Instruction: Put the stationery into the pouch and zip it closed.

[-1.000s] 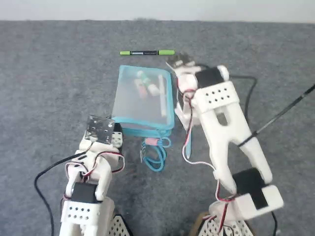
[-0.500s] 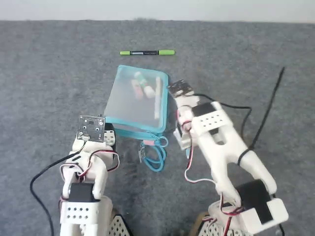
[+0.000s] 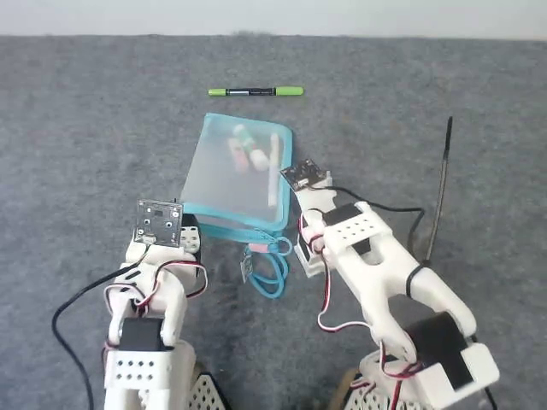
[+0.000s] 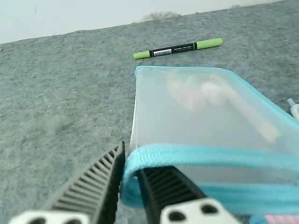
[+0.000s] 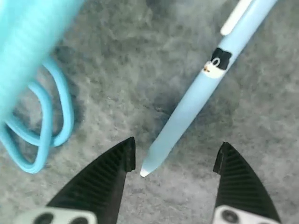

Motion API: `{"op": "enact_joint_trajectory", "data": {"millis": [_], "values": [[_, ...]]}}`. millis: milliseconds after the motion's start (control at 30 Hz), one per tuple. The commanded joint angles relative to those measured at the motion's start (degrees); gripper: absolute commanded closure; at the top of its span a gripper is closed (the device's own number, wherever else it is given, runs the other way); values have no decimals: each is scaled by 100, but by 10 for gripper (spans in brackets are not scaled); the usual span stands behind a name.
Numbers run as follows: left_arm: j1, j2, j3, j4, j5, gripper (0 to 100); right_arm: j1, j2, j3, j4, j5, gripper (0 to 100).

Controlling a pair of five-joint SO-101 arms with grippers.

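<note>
Pinches the pouch's (image 3: 239,175) near corner with the left claw (image 4: 128,182). Keeps right claw (image 5: 176,154) spread above a blue pen (image 5: 196,98) just beside the pouch. Beyond the pouch, on the carpet (image 3: 85,128): a green marker (image 3: 255,91).

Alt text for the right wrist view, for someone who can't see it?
The right end effector hangs open over a light blue plastic pen lying on grey carpet, its tip between the fingers. A turquoise cord loop lies beside it.
</note>
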Motion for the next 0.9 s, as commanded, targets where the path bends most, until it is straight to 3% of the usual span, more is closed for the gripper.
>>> {"op": "enact_joint_trajectory", "data": {"millis": [0,167,333,533,700,867], "values": [[-53,-79,-224,-167,70,989,-13,-330,9,-101,-44,726],[-53,-79,-224,-167,79,989,13,233,-211,-119,-44,767],[-53,-79,-224,-158,79,989,479,673,-466,-92,-44,818],[-53,-79,-224,-158,79,989,1103,699,-870,567,88,998],[-53,-79,-224,-167,70,988,1499,532,-1248,1358,695,991],[-53,-79,-215,-167,70,988,1763,-752,-1275,1982,914,991]]}}
